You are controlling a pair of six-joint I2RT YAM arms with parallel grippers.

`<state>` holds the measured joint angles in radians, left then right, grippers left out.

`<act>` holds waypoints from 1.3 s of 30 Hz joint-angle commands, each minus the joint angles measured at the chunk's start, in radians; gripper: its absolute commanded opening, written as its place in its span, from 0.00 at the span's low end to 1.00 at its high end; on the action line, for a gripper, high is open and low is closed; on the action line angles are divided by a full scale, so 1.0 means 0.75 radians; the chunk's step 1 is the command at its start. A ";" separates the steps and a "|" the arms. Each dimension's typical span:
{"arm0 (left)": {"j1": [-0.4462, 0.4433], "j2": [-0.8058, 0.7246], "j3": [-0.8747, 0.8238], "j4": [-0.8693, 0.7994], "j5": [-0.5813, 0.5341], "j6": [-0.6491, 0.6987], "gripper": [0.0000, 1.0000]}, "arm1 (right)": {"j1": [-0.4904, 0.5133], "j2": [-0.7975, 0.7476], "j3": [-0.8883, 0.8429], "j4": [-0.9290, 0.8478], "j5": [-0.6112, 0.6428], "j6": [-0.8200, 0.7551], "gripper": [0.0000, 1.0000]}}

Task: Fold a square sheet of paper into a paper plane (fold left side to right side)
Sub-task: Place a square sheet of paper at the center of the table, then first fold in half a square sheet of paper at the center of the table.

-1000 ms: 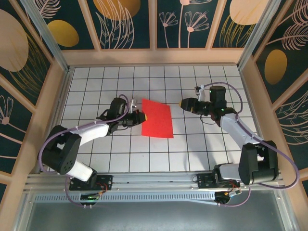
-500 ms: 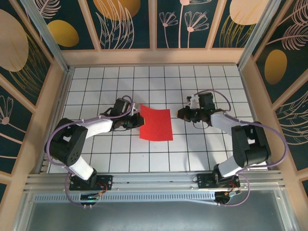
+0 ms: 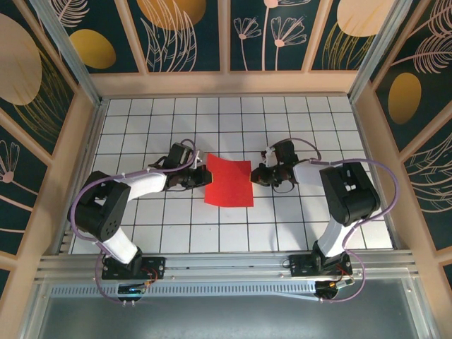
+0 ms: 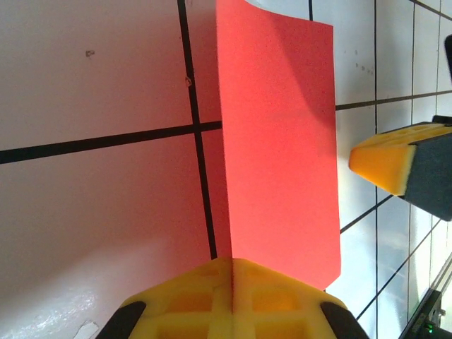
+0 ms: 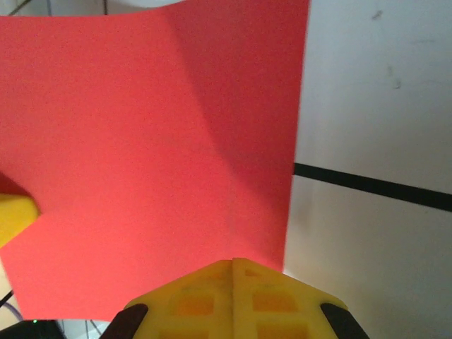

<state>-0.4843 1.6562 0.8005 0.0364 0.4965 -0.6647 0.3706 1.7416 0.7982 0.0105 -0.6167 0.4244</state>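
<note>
The square sheet of paper (image 3: pixel 229 182) is bright red and lies mid-table on the white grid. My left gripper (image 3: pixel 204 176) is shut on its left edge. In the left wrist view the paper (image 4: pixel 279 141) runs straight into the seam of the yellow jaws (image 4: pixel 232 263), with that edge raised off the table. My right gripper (image 3: pixel 257 174) is shut, its tips resting at the sheet's right edge near the far corner. In the right wrist view the closed jaws (image 5: pixel 233 263) sit over the slightly bowed paper (image 5: pixel 141 155); I see no pinch there.
The white grid table (image 3: pixel 141 219) is boxed in by wooden walls (image 3: pixel 78 162) on three sides. A metal rail (image 3: pixel 226 265) holding both arm bases runs along the near edge.
My right gripper has shut and swung in from the right to the sheet's right edge. The sheet, held by the left gripper, has squared up and shifted slightly nearer.
</note>
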 commanded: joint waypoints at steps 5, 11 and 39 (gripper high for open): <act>0.005 0.017 0.040 -0.022 0.038 0.010 0.12 | 0.015 0.058 0.028 -0.049 0.081 -0.037 0.00; 0.006 -0.003 0.041 0.016 0.084 -0.018 0.27 | 0.021 0.083 0.029 -0.075 0.122 -0.056 0.00; -0.130 0.215 0.221 0.242 0.258 -0.111 0.60 | 0.043 0.091 0.048 -0.058 0.117 -0.049 0.00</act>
<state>-0.5739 1.8000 0.9333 0.1799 0.6605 -0.7345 0.3893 1.7832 0.8276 -0.0040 -0.5713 0.3981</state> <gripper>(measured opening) 0.601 0.051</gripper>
